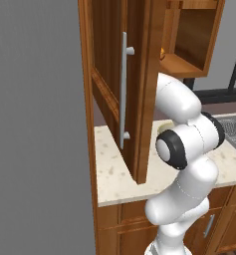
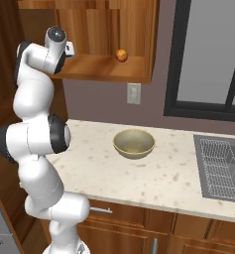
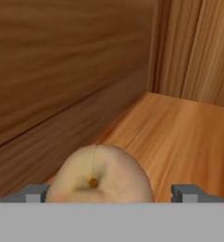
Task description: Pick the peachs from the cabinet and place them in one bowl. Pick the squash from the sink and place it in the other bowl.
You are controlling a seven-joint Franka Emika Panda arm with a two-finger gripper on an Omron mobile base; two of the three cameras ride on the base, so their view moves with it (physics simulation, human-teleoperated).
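Wooden cabinet, one peach between spread jaws

Reddish-brown wood makes up the cabinet (image 1: 139, 74), whose door hangs open with its grey bar handle (image 1: 123, 89) facing out. No brand, label or writing can be read anywhere. On the hand view, a pale peach (image 3: 100, 175) lies on the cabinet shelf against the side wall, its lower part cut off; the gripper (image 3: 111, 194) has its jaws spread wide, one tip on each side of the fruit, and contact cannot be told. A second peach (image 2: 121, 55) sits near the shelf's right end. The tan bowl (image 2: 134, 143) stands mid-surface, well apart from the sink (image 2: 220, 168), which is cut off at the right edge. The arm hides most of the bowl in the left base view.
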